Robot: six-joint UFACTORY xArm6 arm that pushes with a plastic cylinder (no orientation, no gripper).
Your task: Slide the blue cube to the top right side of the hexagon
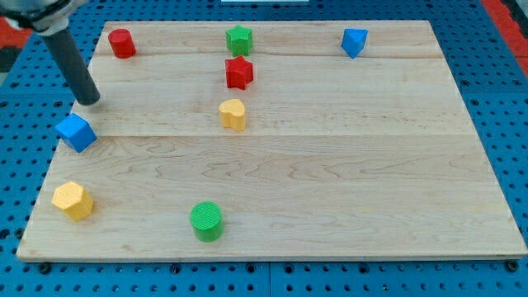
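Observation:
The blue cube (76, 132) sits near the board's left edge, at mid-height of the view. The yellow hexagon (73, 200) lies below it, near the bottom left corner. My tip (87, 101) stands just above and slightly right of the blue cube, a small gap apart from it. The dark rod slants up to the view's top left corner.
A wooden board (330, 165) on a blue pegboard. A red cylinder (122, 43) at top left, a green star (239, 39) and red star (239, 73) at top centre, a yellow heart-like block (233, 114) mid-board, a green cylinder (206, 220) at bottom, a blue triangular block (354, 41) at top right.

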